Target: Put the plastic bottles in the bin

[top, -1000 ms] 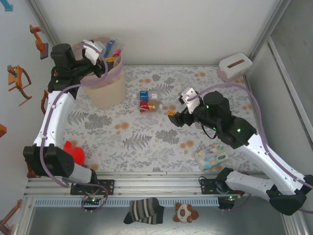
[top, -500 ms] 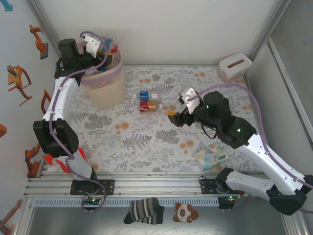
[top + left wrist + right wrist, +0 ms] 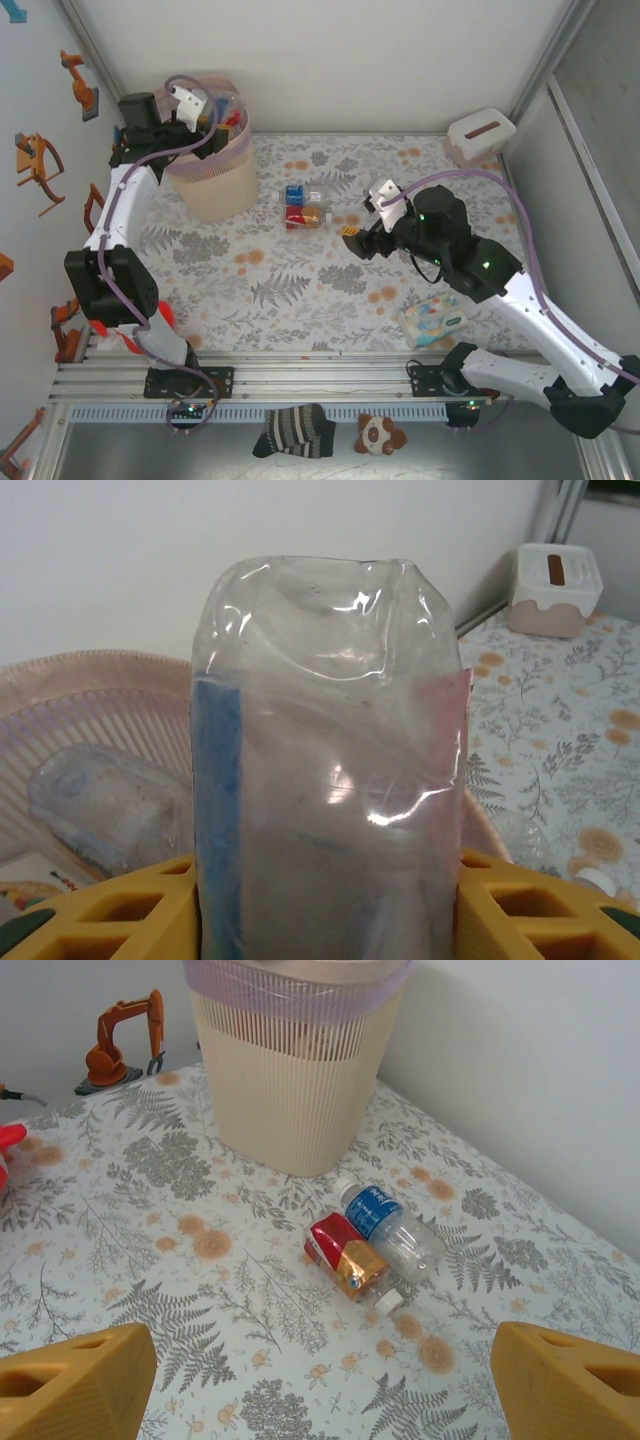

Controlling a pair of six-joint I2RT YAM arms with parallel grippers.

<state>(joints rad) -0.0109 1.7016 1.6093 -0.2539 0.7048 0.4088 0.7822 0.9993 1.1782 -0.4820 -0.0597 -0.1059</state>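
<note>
Now clamping a clear, blue-labelled plastic bottle (image 3: 330, 730) in the left gripper (image 3: 325, 910) above the tall beige ribbed bin (image 3: 90, 680); hovering with the right gripper (image 3: 320, 1390) wide open near a red-labelled plastic bottle (image 3: 345, 1255) and a second blue-labelled bottle (image 3: 385, 1222), lying touching on the floral table (image 3: 150, 1210).

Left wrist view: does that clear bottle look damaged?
Yes. The clear bottle, pinched in the left gripper above the bin, has a dented, crumpled end.

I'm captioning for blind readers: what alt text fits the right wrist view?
A blue-labelled clear plastic bottle and a red-labelled plastic bottle lie side by side on a floral tablecloth before a ribbed beige bin; the right end effector stands open.
</note>
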